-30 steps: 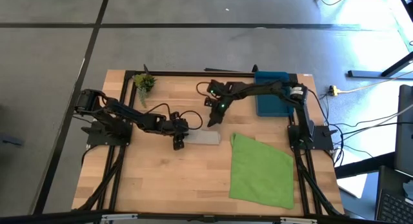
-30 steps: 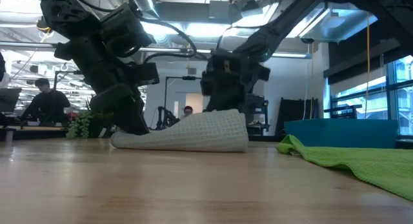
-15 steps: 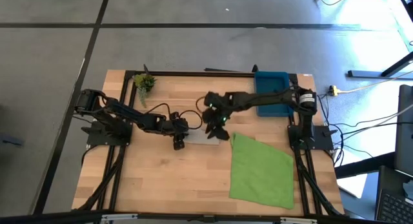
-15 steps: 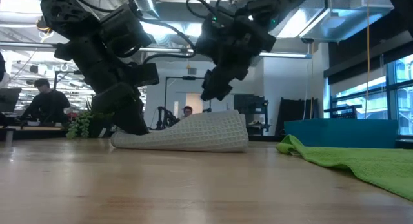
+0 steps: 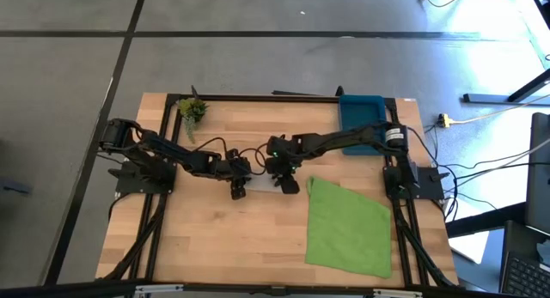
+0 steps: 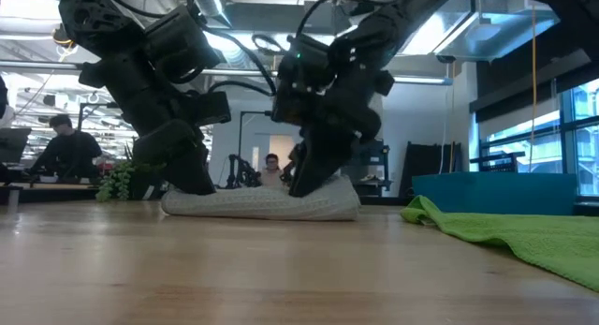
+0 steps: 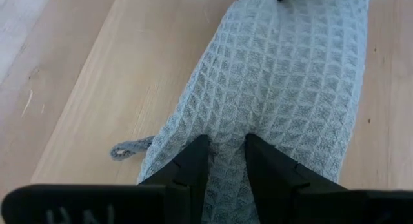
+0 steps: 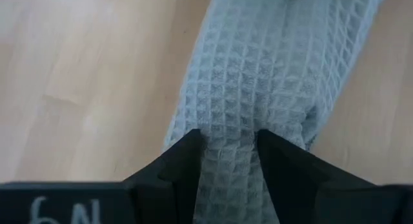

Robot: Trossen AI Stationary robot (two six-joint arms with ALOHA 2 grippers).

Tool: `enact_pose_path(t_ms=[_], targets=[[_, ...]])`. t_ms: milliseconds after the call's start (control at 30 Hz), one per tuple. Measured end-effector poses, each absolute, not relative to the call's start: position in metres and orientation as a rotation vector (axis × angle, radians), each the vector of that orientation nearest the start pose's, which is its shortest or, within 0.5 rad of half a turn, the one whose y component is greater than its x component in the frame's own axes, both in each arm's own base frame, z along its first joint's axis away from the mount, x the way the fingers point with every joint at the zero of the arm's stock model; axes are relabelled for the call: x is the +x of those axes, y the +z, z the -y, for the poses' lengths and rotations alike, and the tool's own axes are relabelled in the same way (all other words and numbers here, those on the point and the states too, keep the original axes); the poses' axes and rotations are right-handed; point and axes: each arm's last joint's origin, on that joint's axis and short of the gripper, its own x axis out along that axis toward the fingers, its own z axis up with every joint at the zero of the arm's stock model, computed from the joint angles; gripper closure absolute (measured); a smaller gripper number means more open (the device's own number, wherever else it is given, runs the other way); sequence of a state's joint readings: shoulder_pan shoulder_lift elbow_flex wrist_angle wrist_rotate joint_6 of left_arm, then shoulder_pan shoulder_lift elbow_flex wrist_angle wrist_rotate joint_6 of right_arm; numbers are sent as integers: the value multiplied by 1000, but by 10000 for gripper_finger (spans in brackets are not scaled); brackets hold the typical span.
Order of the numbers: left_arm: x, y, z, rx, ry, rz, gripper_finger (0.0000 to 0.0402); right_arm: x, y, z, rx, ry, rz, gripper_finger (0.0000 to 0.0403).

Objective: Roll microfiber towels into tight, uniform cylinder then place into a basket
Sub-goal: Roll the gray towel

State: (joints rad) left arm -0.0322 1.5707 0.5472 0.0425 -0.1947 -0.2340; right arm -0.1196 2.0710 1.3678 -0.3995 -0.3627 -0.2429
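A pale wooden desk (image 5: 215, 229) stands on a grey floor, with an office and a seated person (image 6: 65, 147) beyond its far edge in the low view. At the desk's middle the left gripper (image 5: 238, 189) is pressed down on one end of the light grey waffle-weave microfiber towel (image 6: 271, 201), its fingers (image 7: 187, 169) pinching a narrow ridge of cloth. The right gripper (image 5: 288, 183) is down on the opposite end, its fingers (image 8: 181, 162) still part open over the weave. The towel lies as a long, flattish roll between them, on the desk and not in the basket. Just beside the right gripper is a corner of the large bright green microfiber towel (image 5: 348, 225), spread flat. Well behind, at the far right edge, sits the blue rectangular plastic basket (image 5: 361, 109), and a small green plant sprig (image 5: 192, 109) lies at the far left. The likely risk is that each gripper ends up holding only an outer layer, so a lift could let the roll sag or unwind, and uneven pulling could twist it. The high view hides most of the grey towel under the arms. The low view shows its low profile, and only the wrist views show the pinch and a small loop tag (image 7: 127, 148) at the roll's edge.
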Motion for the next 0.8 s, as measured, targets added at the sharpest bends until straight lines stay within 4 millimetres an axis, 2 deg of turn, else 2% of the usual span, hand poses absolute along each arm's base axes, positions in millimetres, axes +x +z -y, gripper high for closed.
enact_pose_path(t_ms=[267, 367, 567, 800], targets=[[252, 110, 3, -103, 262, -951, 304, 415, 129, 43, 53, 348, -1046, 246], [252, 110, 3, -103, 262, -951, 304, 413, 137, 43, 42, 339, -1039, 246], [253, 110, 3, -104, 262, -944, 304, 407, 166, 39, -7, 325, -994, 246], [254, 111, 2, -105, 263, -927, 304, 399, 177, 23, -104, 254, -1064, 246]])
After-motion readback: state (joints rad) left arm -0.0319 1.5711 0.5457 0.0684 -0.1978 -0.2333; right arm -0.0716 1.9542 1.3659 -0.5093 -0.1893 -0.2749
